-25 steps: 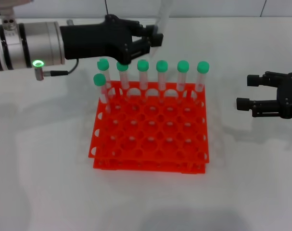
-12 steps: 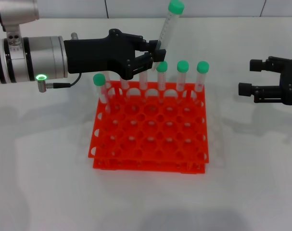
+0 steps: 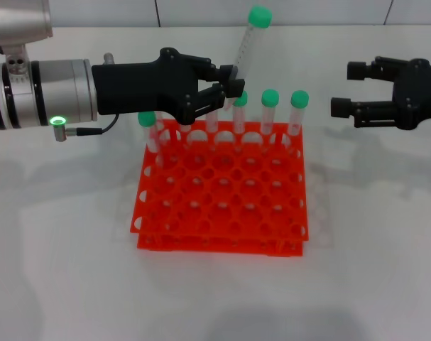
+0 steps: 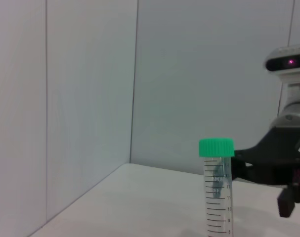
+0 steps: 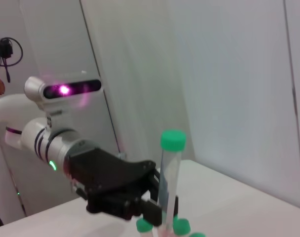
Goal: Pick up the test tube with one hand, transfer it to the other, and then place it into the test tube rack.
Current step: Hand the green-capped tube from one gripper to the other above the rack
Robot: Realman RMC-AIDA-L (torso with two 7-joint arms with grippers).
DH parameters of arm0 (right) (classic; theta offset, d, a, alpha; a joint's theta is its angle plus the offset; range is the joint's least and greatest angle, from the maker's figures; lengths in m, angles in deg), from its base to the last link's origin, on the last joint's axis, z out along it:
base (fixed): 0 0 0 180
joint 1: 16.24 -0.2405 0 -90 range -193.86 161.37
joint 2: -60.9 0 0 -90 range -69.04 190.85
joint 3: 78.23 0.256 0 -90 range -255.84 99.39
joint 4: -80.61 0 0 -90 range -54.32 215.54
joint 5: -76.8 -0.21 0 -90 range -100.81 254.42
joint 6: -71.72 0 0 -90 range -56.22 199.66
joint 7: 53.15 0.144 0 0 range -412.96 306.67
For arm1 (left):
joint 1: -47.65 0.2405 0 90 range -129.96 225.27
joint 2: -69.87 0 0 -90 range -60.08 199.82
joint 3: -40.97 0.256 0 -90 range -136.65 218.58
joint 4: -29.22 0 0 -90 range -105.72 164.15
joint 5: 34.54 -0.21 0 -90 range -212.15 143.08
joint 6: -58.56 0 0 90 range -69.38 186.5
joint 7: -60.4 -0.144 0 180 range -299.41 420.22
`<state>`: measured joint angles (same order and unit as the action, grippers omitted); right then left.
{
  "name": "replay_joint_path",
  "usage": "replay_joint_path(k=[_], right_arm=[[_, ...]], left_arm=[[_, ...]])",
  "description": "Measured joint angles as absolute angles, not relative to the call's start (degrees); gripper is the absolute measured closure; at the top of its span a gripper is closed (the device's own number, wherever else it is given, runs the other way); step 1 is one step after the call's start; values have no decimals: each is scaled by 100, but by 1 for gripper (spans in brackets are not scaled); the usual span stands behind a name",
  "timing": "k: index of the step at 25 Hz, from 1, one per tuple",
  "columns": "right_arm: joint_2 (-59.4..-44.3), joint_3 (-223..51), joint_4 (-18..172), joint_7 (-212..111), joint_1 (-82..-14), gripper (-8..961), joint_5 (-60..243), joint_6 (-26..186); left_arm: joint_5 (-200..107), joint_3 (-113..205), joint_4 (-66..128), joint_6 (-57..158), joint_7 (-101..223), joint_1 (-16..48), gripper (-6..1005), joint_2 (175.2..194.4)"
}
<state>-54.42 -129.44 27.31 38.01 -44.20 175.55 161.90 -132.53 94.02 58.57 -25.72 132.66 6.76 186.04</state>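
My left gripper (image 3: 231, 80) is shut on the lower part of a test tube (image 3: 246, 48), a clear tube with a green cap. It holds the tube tilted above the back row of the orange-red test tube rack (image 3: 222, 206). The tube stands upright in the left wrist view (image 4: 217, 193) and also shows in the right wrist view (image 5: 168, 174), held by the left gripper (image 5: 150, 203). My right gripper (image 3: 341, 89) is open and empty, off the table to the right of the rack, with its fingers pointing toward the tube.
Several other green-capped tubes (image 3: 270, 114) stand in the rack's back row, and one (image 3: 148, 129) stands at its left edge. The rack sits on a white table (image 3: 371, 234). A pale wall (image 3: 307, 11) runs behind it.
My left gripper has come lower over the rack's back row with the tube, so the green cap now shows. My right gripper has risen and moved left toward the tube.
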Motion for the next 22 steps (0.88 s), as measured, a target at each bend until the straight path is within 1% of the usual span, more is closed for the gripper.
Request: replay_joint_path(k=[14, 21, 22], right_arm=[[-5479, -13134, 2804, 3828, -4770, 172, 17203, 16060], [-5475, -13457, 2812, 3831, -4860, 174, 17099, 15767], [-5475, -13482, 2826, 3832, -4877, 174, 17093, 15744]], left_arm=[[-13281, 9406, 5829, -2631, 13201, 778, 794, 18690], [-13289, 9402, 5778, -2612, 13187, 777, 794, 18691], [-13277, 9389, 5778, -2597, 13182, 775, 794, 18649]])
